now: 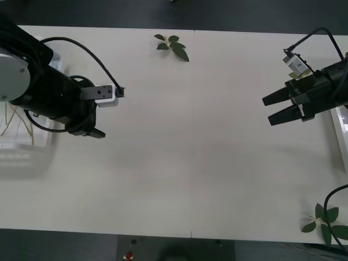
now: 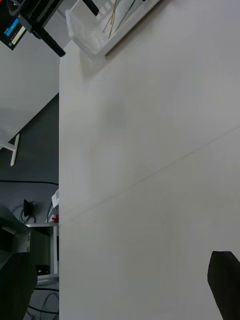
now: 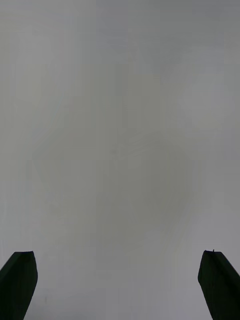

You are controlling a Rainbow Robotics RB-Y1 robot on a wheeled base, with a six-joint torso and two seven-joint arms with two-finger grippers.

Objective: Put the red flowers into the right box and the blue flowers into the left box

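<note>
My left gripper [image 1: 95,131] hovers over the table's left part beside the left box [image 1: 26,155], a low white tray. In the left wrist view the left gripper [image 3: 119,256] is open over bare tabletop. A few thin pale stems [image 1: 12,118] lie in that box, also seen from the right wrist [image 2: 112,15]; their heads are hidden under my arm. My right gripper [image 1: 267,112] hangs open at the right, pointing toward the centre, with nothing between its fingers [image 2: 224,280]. A sliver of the right box [image 1: 342,133] shows behind it. The red flowers and the blue flowers are out of view.
A flowerless green leaf sprig [image 1: 173,47] lies at the far edge near the middle. Another leaf sprig [image 1: 325,220] lies at the near right corner beside a black cable. The white table [image 1: 190,152] spreads wide between the two arms.
</note>
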